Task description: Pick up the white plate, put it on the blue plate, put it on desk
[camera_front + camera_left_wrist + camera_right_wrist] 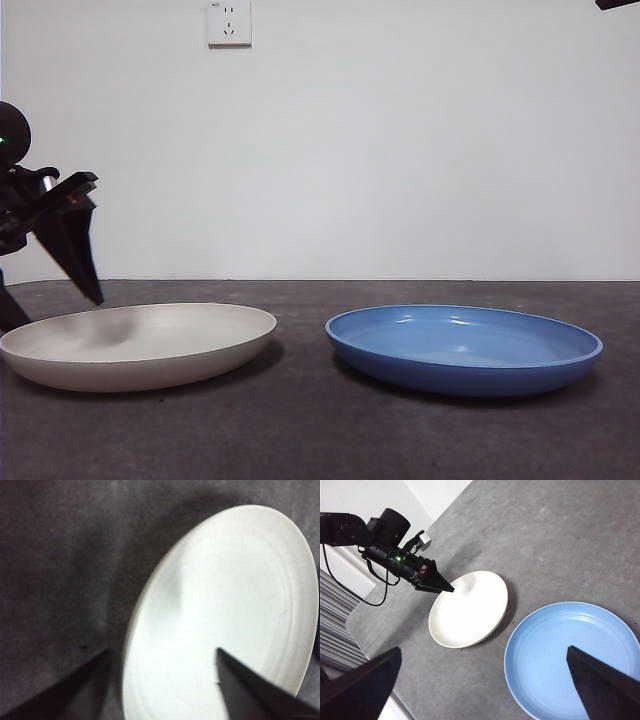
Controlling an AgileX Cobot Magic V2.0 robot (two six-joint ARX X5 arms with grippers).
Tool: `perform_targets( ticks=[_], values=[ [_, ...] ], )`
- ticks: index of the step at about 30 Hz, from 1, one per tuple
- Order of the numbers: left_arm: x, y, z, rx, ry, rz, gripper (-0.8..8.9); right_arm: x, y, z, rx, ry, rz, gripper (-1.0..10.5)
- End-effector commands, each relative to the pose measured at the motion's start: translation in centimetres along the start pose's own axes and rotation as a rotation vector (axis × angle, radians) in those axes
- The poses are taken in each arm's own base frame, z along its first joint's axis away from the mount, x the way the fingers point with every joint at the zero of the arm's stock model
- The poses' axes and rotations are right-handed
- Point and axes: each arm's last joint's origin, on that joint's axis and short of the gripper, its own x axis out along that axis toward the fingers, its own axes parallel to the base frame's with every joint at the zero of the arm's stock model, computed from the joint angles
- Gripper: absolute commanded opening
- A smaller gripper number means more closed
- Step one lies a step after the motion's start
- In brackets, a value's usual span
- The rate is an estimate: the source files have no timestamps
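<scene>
White plate [140,345] sits beside my blue plate [465,348] on the desk [320,440]; my left gripper [162,655], jaws spread, straddles its rim.

A plain, evenly lit white wall [400,150] rises behind the tabletop, bearing a white square plastic power socket [229,22] high up. In the right wrist view, pale horizontal slats [335,630] run beyond the table's edge.

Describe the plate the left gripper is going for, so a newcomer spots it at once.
On the dark grey desk two plates sit side by side, apart. The white plate lies under the open left gripper. It is matte cream, unlike the glossy blue plate beside it.
</scene>
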Motion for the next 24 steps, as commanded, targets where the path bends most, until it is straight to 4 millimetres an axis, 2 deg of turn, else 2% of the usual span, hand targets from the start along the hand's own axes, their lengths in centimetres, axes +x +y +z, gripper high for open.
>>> perform_targets(
  ticks=[1,11,19,24],
  values=[
    [0.4,0.1,0.4,0.009,0.007,-0.004,1.92,-0.1,0.3,0.4,-0.004,-0.01,0.006,6.2],
    [1.4,0.7,0.4,-0.009,0.04,0.002,0.07,-0.1,0.3,0.4,-0.002,-0.01,0.006,6.2],
    [1.1,0.6,0.8,-0.005,0.032,0.007,0.08,-0.1,0.2,0.4,-0.001,-0.012,0.003,6.2],
    [-0.1,-0.8,1.4,0.007,0.027,0.003,0.09,-0.5,0.3,0.3,0.009,-0.012,-0.077,6.0]
  ],
)
